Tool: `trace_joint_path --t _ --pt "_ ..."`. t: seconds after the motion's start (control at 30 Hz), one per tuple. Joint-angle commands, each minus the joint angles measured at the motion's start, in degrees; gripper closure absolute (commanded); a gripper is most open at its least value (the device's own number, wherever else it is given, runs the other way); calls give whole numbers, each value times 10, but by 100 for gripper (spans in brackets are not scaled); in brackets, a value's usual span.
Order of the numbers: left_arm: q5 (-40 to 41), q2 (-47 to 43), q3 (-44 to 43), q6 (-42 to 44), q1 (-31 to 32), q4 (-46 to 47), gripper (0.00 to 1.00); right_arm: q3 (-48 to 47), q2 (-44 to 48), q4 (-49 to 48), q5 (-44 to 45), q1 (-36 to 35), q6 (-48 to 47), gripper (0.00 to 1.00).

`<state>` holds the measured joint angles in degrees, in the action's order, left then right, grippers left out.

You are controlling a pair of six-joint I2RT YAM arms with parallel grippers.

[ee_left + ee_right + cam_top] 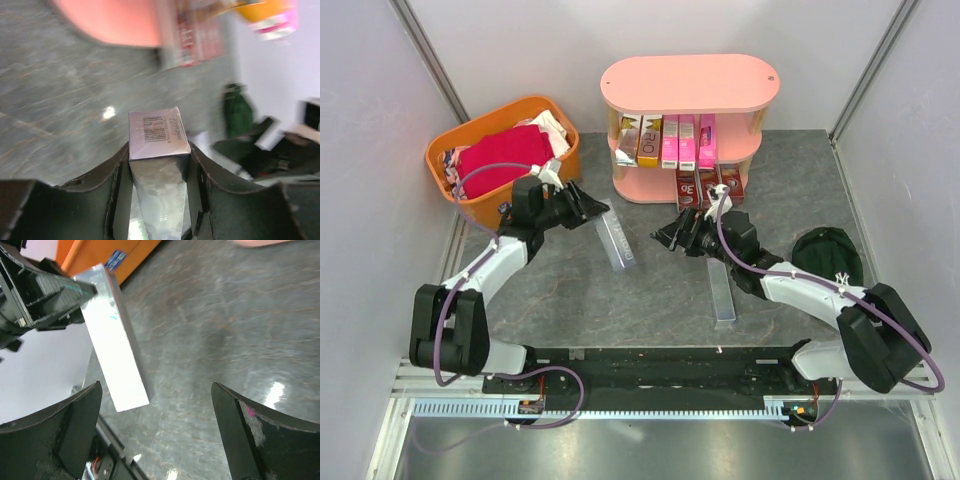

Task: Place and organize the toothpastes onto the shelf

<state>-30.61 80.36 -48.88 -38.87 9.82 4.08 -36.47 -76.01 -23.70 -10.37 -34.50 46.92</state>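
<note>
Silver carton [618, 243] pinched in L gripper [592, 210], jaws half shut; R gripper [665, 238] wide open, empty, nr pink shelf [690, 85].

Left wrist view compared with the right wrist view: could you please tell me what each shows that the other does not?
Only the left wrist view shows the barcode end of the silver carton, blurred red cartons beyond it and a dark green item. Only the right wrist view shows the orange basket, the carton's long side, and the right jaws standing open and empty. Both show that carton clamped in the left jaws over the grey table.
</note>
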Motion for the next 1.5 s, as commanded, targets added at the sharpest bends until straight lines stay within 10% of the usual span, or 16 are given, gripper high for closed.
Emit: trace_joint_path --t 0.0,0.27,0.6,0.73,0.9,1.0,1.13,1.27,1.47 --pt "-111 -42 86 -174 -21 353 96 -12 -21 -86 -80 -15 12 2" --pt "-125 27 162 -383 -23 757 98 -1 -64 -176 -144 -37 70 2" --pt "-115 98 167 -475 -23 901 98 13 -95 -278 -160 -52 128 7" --pt "-101 89 177 -472 -24 901 98 22 -120 -343 -176 -51 171 41" --pt "-95 88 183 -472 -28 902 94 29 -117 -354 -172 -52 180 59" --pt "-99 88 184 -470 -32 903 67 30 -108 -336 -163 -52 172 65" --pt "-103 81 186 -457 -40 877 30 32 -107 -292 -130 -52 153 69" --pt "-82 38 199 -407 -43 758 19 33 -121 -251 -101 -51 150 73" --pt "27 -127 167 -201 -42 336 10 21 -153 -236 -77 -45 146 75"
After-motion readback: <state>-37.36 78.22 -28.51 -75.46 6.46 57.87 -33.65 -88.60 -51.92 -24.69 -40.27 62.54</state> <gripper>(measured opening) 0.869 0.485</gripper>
